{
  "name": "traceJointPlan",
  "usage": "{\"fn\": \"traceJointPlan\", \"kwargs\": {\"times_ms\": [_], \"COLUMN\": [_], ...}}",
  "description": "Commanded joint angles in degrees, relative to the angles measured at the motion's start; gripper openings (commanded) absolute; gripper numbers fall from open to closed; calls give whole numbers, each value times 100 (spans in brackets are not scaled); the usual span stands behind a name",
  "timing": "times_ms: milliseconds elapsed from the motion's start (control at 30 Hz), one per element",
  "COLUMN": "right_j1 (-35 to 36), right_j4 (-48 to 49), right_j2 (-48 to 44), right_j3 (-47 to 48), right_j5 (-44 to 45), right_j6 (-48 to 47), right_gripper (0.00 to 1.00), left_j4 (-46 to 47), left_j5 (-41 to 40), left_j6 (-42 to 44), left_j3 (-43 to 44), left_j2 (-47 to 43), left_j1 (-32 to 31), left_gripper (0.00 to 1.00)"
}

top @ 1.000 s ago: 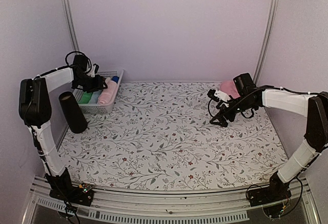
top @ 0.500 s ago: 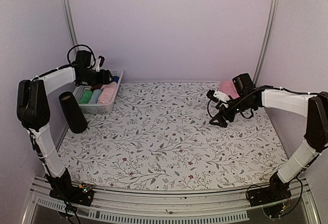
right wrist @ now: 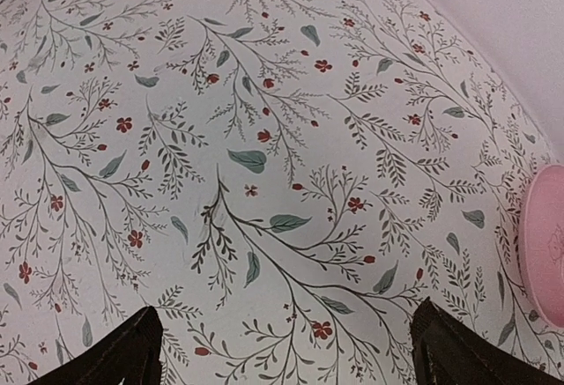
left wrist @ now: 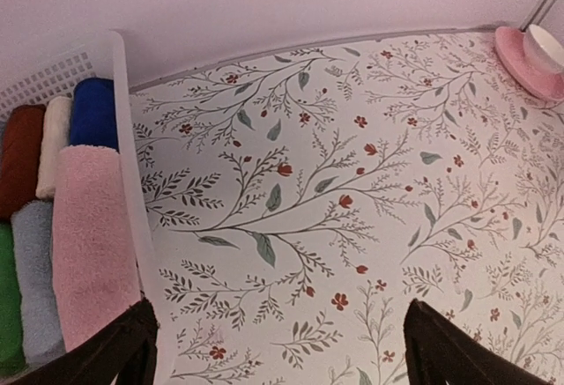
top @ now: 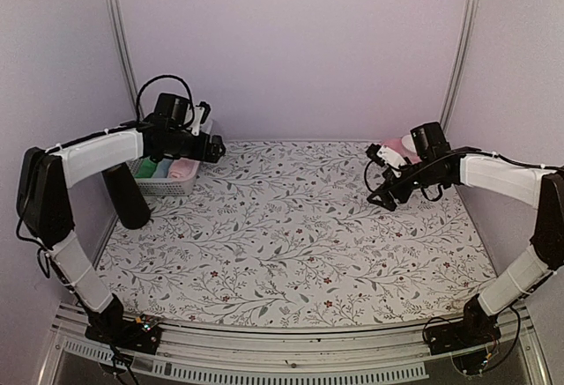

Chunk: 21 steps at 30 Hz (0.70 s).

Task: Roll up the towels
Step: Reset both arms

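Note:
The pale pink towel (left wrist: 88,244) lies rolled in the white basket (left wrist: 132,165) at the back left, also seen as the pink towel (top: 183,170) from above. Beside it lies the pale blue-grey towel (left wrist: 35,288), rolled too. My left gripper (top: 211,147) hovers just right of the basket, open and empty; in its wrist view the left gripper (left wrist: 278,350) has only bare floral table between its fingers. My right gripper (top: 381,189) hangs over the table's right side, open and empty, and the right gripper (right wrist: 286,350) looks down on floral cloth.
The basket also holds dark red (left wrist: 18,160), white (left wrist: 55,143), royal blue (left wrist: 92,112) and green (left wrist: 7,314) rolls. A black cylinder (top: 126,193) stands in front of the basket. A pink saucer with a white cup (left wrist: 524,55) sits at the back right.
My left gripper has opened wide, risen off the pink towel and swung right, out of the basket; the towel stays inside. The right arm shifted slightly.

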Motion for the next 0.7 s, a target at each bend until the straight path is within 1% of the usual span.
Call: {"fn": "traceJointPlan", "kwargs": {"times_ms": [0, 67, 200, 300, 367, 500, 667], "right_j1": [-442, -581, -597, -614, -615, -620, -615], "right_j4": [129, 40, -140, -87, -9, -30, -139], "right_j2": [-657, -973, -1643, -2380, -2953, -3992, -4661], "right_j3": [216, 262, 160, -190, -479, -732, -820], "right_j5": [0, -8, 602, 1146, 1395, 1474, 1487], "right_j6": [851, 1064, 1391, 1543, 1596, 1730, 1661], "right_gripper": [99, 99, 99, 99, 99, 99, 99], "left_j4": [302, 144, -26, -59, -138, -249, -296], "left_j5": [-1050, -1188, -1300, -1624, -1670, -1675, -1720], "left_j6": [-104, -299, -662, -728, -778, -860, -764], "left_j3": [-483, -678, -1345, -1889, -2163, -2581, -2796], "left_j2": [-931, -1308, -2202, -2914, -3261, -3870, -4394], "left_j1": [-665, -897, -1234, -1507, -1602, -1713, -1829], "left_gripper": [97, 97, 97, 97, 97, 97, 97]}}
